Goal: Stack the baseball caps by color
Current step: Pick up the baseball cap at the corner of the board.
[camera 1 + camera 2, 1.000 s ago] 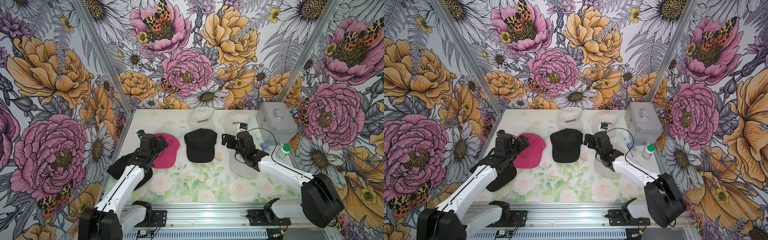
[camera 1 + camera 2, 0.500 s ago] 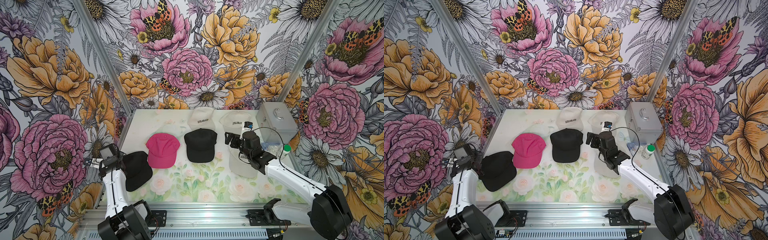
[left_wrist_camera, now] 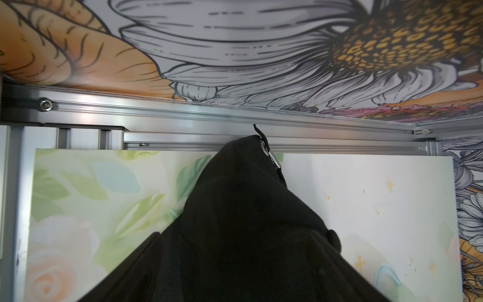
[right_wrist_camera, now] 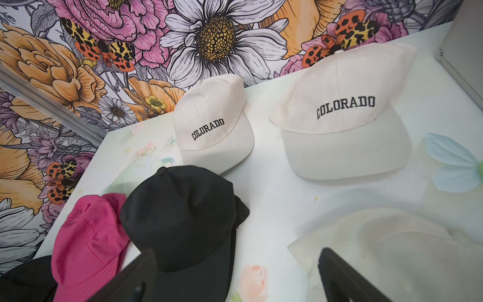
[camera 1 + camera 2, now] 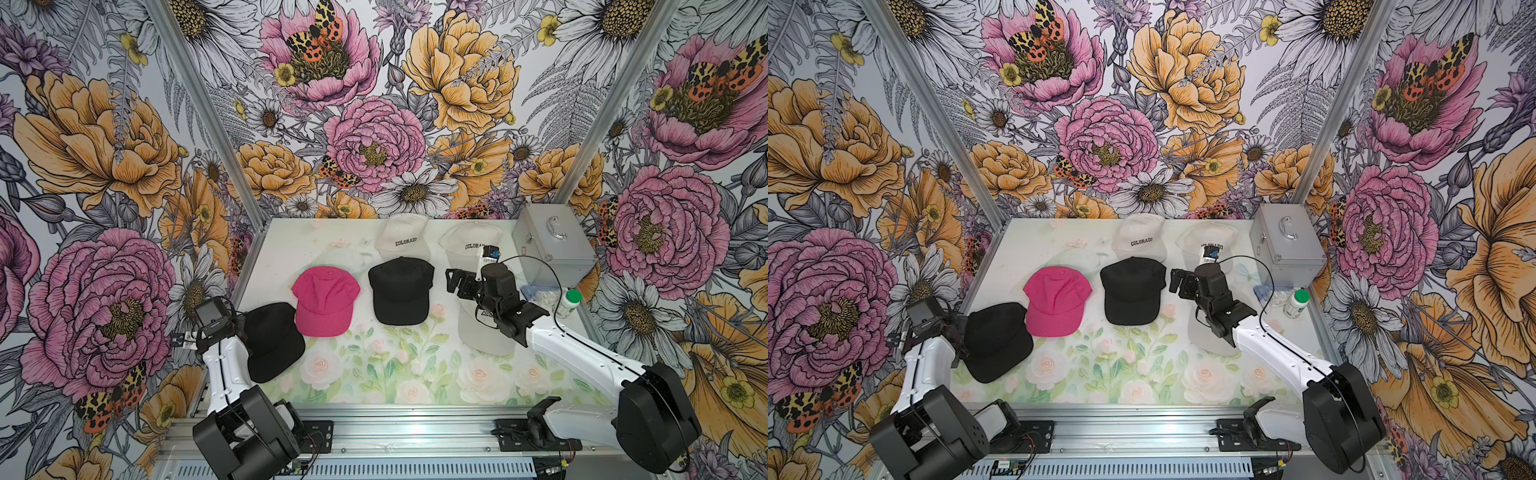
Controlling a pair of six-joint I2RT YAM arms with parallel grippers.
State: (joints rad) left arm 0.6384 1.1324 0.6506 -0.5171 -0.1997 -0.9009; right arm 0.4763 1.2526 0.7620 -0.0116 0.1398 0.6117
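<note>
Broadly, the tabletop (image 5: 357,376) is a flat floral print walled on three sides. Its front strip is bare, so there is room to carry a cap along the front. The case (image 5: 552,245) and bottle (image 5: 570,302) crowd only the right edge.

The right arm (image 5: 577,351) lies across one cream cap (image 5: 484,338) and hides most of it. Two more cream caps sit at the back, brims toward the rail. In the right wrist view the centre black cap (image 5: 401,291) seems to rest on another black one, and the pink cap (image 5: 326,301) seems doubled too; I cannot be sure of either.

The loose black cap (image 5: 272,340) lies at the front left corner, long axis roughly front to back, crown away from the rail. Its likely home, the centre black cap, is to its right and farther back, with the pink cap between. The left arm (image 5: 226,370) is much the nearer, and I judge the carry must clear the pink cap.

The left fingers (image 5: 953,332) sit at that cap's outer edge. Black fabric and the strap buckle fill the left wrist view, so I cannot tell whether they grip it. The right fingers (image 4: 122,279) are spread wide and empty, above the tabletop just beside the centre black cap.
</note>
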